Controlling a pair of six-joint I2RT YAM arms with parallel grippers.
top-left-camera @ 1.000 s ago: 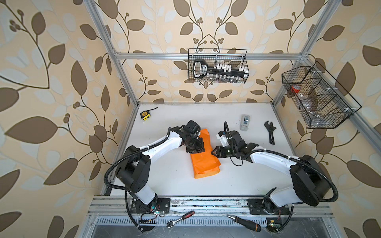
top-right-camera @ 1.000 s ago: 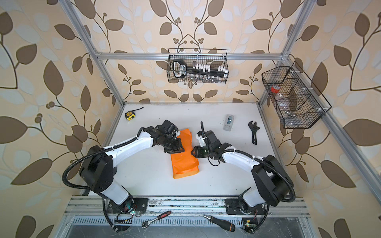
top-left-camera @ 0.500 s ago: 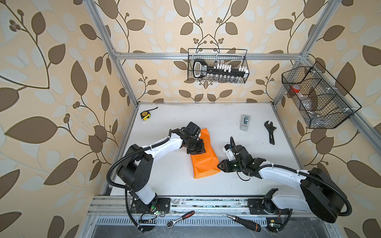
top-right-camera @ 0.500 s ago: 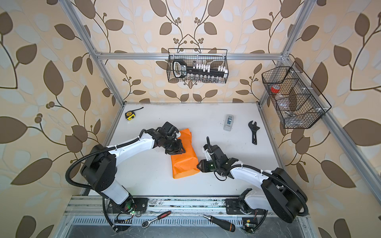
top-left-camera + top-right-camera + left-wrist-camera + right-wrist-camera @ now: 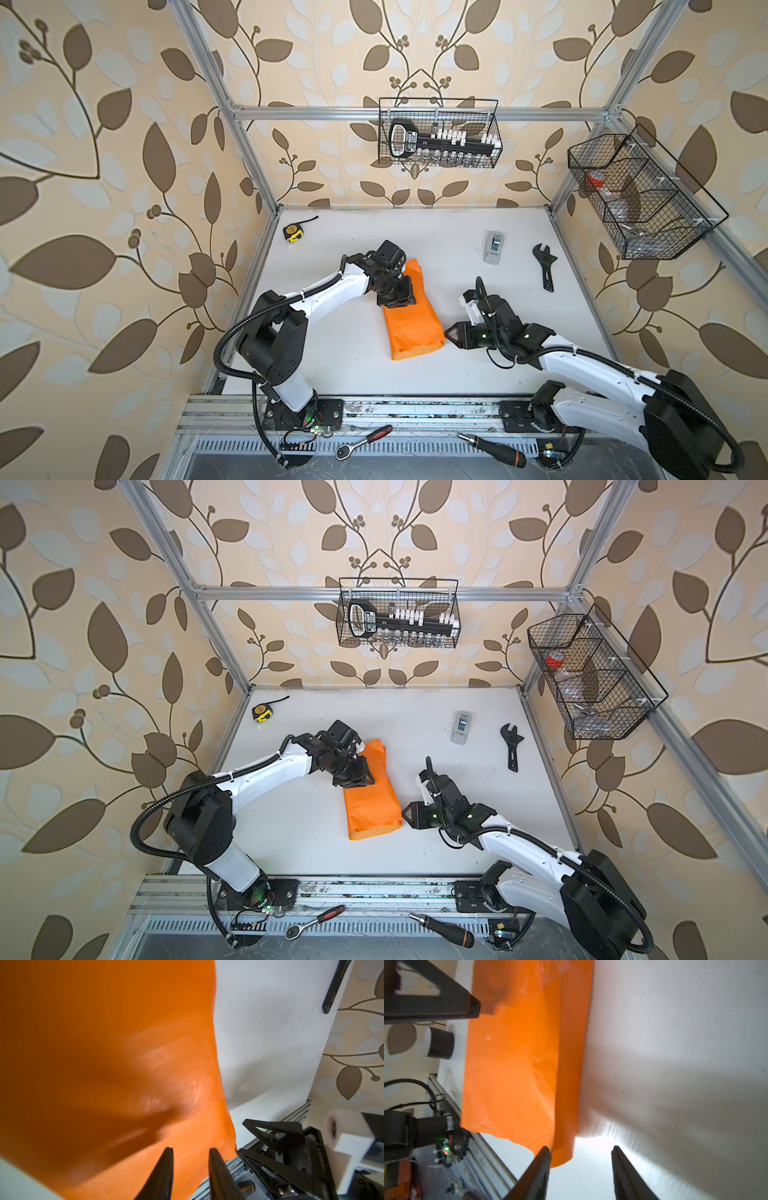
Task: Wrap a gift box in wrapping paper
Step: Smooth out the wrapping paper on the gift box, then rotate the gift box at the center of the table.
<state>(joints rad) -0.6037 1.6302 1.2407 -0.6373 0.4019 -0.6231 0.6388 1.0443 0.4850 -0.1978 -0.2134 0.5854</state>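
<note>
The orange wrapping paper (image 5: 411, 324) (image 5: 370, 804) lies as a folded, creased bundle in the middle of the white table. The gift box is hidden; only paper shows. My left gripper (image 5: 397, 297) (image 5: 355, 777) sits over the far half of the bundle. In the left wrist view its jaws (image 5: 190, 1149) stand apart, open, just above the paper (image 5: 104, 1043), gripping nothing. My right gripper (image 5: 451, 334) (image 5: 408, 814) points at the bundle's near right corner. In the right wrist view it (image 5: 580, 1147) is open, with bare table between the fingers and the paper's edge (image 5: 512, 1064) beside one finger.
A grey tape dispenser (image 5: 493, 247) and a black wrench (image 5: 545, 266) lie at the back right, a yellow tape measure (image 5: 293, 232) at the back left. Wire baskets hang on the back wall (image 5: 438, 139) and right wall (image 5: 640, 195). A ratchet (image 5: 365, 440) and screwdriver (image 5: 494, 449) lie on the front rail.
My right gripper has drawn away from the bundle's right side toward the front, to its near corner, and opened wider. My left gripper stayed over the far half and opened a little.
</note>
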